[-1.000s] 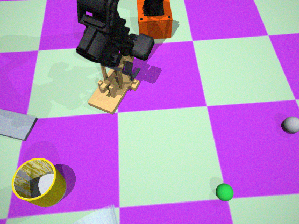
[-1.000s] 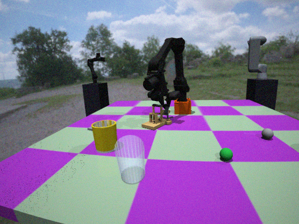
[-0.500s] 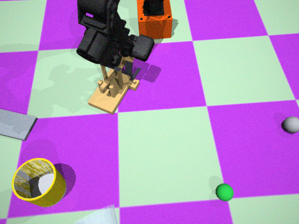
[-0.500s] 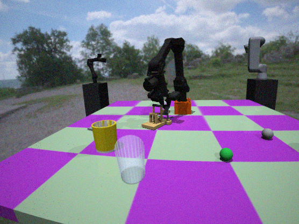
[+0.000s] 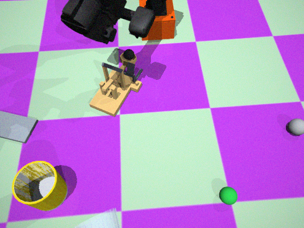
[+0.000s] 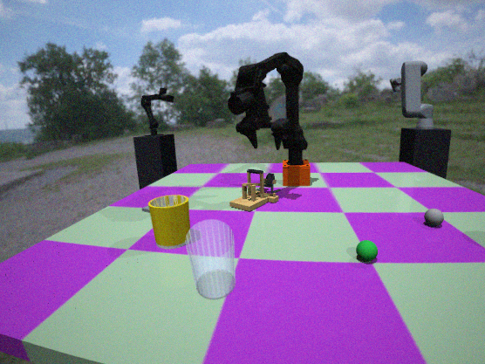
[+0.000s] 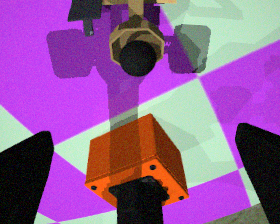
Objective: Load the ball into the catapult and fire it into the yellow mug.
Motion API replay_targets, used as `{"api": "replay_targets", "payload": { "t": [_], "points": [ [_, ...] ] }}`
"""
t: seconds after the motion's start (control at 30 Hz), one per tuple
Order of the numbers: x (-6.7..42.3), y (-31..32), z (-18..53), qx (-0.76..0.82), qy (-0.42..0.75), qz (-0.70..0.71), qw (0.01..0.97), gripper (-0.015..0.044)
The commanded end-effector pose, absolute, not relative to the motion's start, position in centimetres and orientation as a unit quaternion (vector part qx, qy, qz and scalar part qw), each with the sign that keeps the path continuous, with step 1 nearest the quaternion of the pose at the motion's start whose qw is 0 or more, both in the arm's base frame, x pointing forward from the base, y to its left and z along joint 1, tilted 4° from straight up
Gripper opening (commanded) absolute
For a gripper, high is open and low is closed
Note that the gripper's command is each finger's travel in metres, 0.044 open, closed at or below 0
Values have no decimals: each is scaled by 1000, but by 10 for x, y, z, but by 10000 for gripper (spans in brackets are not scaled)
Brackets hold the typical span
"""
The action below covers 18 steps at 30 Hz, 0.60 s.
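The black ball (image 5: 129, 54) (image 6: 269, 178) (image 7: 138, 58) sits in the cup at the end of the catapult's arm. The wooden catapult (image 5: 102, 105) (image 6: 249, 202) stands in front of the robot's base, its flat front end pointing toward the camera side and left in the top view. The yellow mug (image 5: 60, 194) (image 6: 170, 221) stands upright at the lower left of the top view, roughly in line with the catapult's front. My gripper (image 6: 266, 147) (image 7: 145, 137) is open, its fingers wide apart with nothing between them. It hangs above and behind the catapult's cup, clear of the ball.
The orange base (image 5: 161, 29) (image 6: 297, 175) stands behind the catapult. A clear ribbed glass (image 5: 101, 220) (image 6: 214, 254) stands near the mug. A grey slab (image 5: 13, 126) lies at the left. A green ball (image 5: 228, 195) (image 6: 366, 250) and a grey ball (image 5: 296, 127) (image 6: 433, 217) lie at the right.
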<state>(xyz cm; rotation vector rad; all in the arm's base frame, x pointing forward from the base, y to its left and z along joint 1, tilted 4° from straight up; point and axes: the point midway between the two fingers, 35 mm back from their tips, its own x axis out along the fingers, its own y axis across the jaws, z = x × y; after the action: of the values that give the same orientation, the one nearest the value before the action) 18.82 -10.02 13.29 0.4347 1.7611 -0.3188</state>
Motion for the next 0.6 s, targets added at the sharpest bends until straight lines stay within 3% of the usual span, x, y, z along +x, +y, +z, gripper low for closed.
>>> {"api": "replay_targets", "payload": {
  "t": [0.0, 0.57],
  "points": [
    [211, -112, 133, 186, 747, -141, 622, 440],
    [394, -208, 217, 133, 531, -178, 817, 440]
  ]
}}
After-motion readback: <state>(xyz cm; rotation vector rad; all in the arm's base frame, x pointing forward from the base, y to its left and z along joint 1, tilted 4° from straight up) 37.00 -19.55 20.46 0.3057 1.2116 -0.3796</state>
